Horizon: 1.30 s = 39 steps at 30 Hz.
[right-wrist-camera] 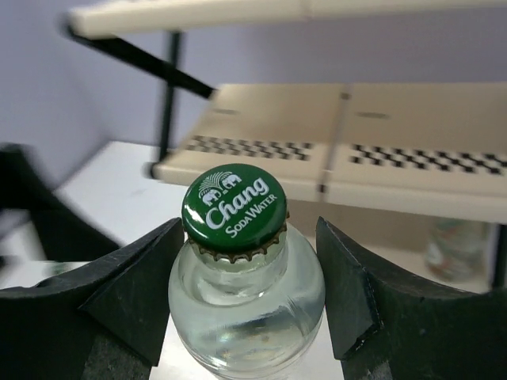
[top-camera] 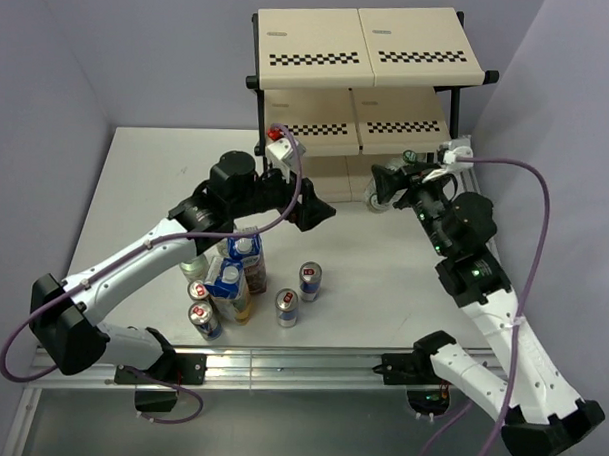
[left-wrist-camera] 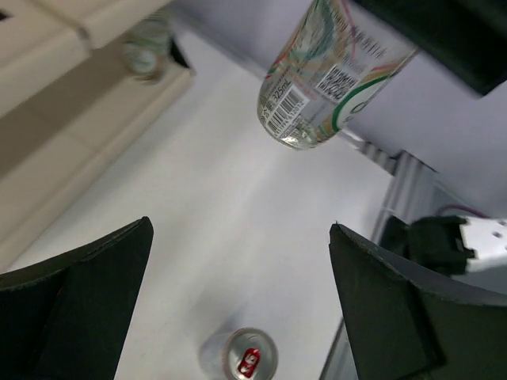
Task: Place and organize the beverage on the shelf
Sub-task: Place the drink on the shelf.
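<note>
The shelf (top-camera: 365,60) stands at the back of the table. My right gripper (top-camera: 394,183) is shut on a clear bottle (top-camera: 378,194) with a green cap (right-wrist-camera: 235,207), and holds it in front of the lower boards (right-wrist-camera: 261,146). The fingers (right-wrist-camera: 131,293) press on both sides of the bottle's shoulder. Another bottle (right-wrist-camera: 455,249) stands on the bottom board. My left gripper (top-camera: 325,211) hangs open and empty over the table, just left of the held bottle (left-wrist-camera: 333,71). A can (left-wrist-camera: 249,360) stands below its jaws.
Two juice cartons (top-camera: 247,254) (top-camera: 226,282) and slim cans (top-camera: 310,280) (top-camera: 288,307) (top-camera: 204,321) cluster at the table's front left, under the left arm. A metal rail (top-camera: 280,367) runs along the near edge.
</note>
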Tool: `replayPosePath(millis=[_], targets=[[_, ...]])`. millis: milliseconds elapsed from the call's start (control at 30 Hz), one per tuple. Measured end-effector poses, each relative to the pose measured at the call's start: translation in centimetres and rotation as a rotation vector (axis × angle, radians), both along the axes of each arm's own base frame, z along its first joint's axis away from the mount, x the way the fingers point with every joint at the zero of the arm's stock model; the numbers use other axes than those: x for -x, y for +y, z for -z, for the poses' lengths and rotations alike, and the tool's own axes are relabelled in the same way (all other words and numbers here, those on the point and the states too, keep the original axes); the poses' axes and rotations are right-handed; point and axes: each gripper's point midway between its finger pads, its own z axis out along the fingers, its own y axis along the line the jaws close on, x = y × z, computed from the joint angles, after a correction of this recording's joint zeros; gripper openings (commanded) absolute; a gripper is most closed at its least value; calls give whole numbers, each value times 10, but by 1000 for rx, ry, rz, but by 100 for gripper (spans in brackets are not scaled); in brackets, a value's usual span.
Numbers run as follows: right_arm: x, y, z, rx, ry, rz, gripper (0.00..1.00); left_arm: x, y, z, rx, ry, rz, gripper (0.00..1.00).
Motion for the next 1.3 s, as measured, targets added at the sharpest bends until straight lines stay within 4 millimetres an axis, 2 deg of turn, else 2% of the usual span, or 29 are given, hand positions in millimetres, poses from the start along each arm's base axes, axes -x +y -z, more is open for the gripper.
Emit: replayPosePath(millis=[67, 200, 300, 400, 500, 667, 800, 867, 1067, 1300], targets=[[-18, -9, 25, 33, 7, 78, 0, -10, 11, 2, -33, 7, -82, 99], [-51, -22, 90, 117, 69, 179, 0, -23, 41, -15, -64, -14, -261, 100], [-74, -34, 134, 149, 128, 219, 0, -21, 72, -37, -64, -38, -379, 99], [-92, -52, 160, 161, 131, 277, 0, -10, 99, -63, -37, -70, -450, 99], [-107, -62, 172, 161, 86, 305, 0, 6, 125, -83, -9, -105, -493, 99], [-128, -57, 180, 170, 17, 290, 0, 35, 163, -104, 43, -177, -534, 99], [-140, -54, 187, 170, -15, 281, 0, 50, 191, -90, 41, -215, -581, 100], [-146, -53, 194, 171, -13, 278, 0, 52, 198, -78, 26, -224, -599, 100], [-161, -58, 212, 172, 5, 291, 0, 47, 202, -44, -45, -217, -619, 99], [-173, -63, 236, 160, 50, 305, 0, 50, 205, -45, -37, -244, -621, 100]])
